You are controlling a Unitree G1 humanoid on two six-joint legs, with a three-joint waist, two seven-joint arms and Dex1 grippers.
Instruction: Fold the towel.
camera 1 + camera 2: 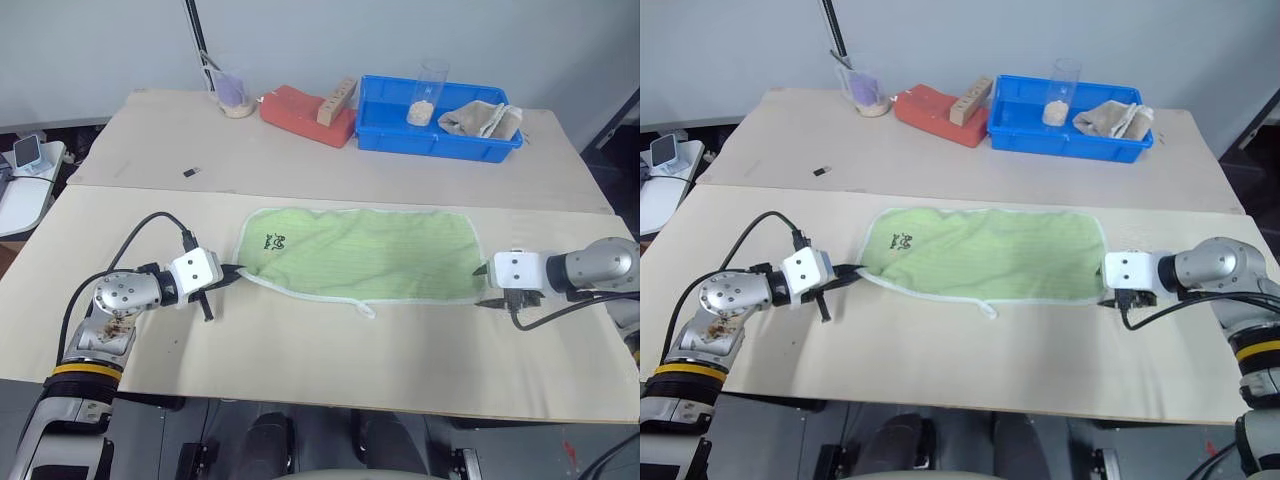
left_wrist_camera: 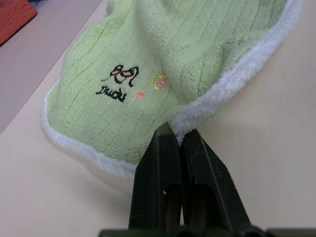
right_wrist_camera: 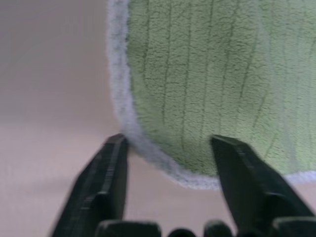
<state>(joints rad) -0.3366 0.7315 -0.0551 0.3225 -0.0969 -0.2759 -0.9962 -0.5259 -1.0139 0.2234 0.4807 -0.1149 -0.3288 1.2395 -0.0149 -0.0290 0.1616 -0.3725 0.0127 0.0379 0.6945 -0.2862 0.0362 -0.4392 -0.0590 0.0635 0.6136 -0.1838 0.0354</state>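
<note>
beige table, green towel flat mid-surface. left gripper pinched tight on its white hem by the logo, 9 o'clock end. right gripper spread, straddling the 3 o'clock corner. blue bin at 12 holds a rag and cup of pale grains.

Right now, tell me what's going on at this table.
A two-armed robot is starting to fold a lime-green towel spread flat on the table. The left gripper is shut on the towel's white edging, at the corner with the embroidered logo. The right gripper sits at the opposite end, its fingers apart around that corner, not yet clamped.
</note>
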